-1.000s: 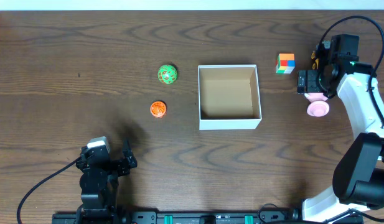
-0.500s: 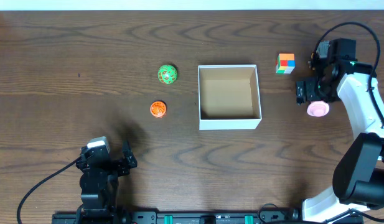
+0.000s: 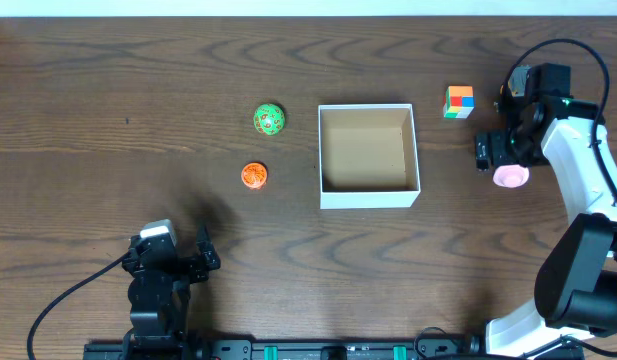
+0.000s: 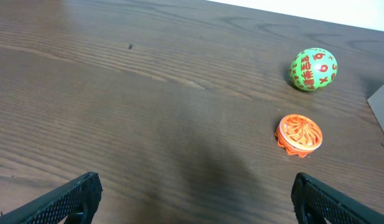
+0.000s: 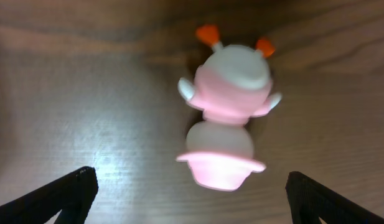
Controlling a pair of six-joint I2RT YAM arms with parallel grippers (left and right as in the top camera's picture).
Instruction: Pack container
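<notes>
The right gripper [image 5: 192, 198], jaws spread wide, hung above a pink toy figure [image 5: 226, 118]. Best to centre on its body before closing. The empty container [image 3: 369, 196] sat near, to its left.

Robotics lab bench: cabled arms [image 3: 578, 160] mounted at wood-grain table [image 3: 88, 90], rail [image 3: 338, 350] along edge.

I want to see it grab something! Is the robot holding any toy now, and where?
Nothing is held. The right end effector hangs open over the pink toy without gripping it; the left end effector is open too.
</notes>
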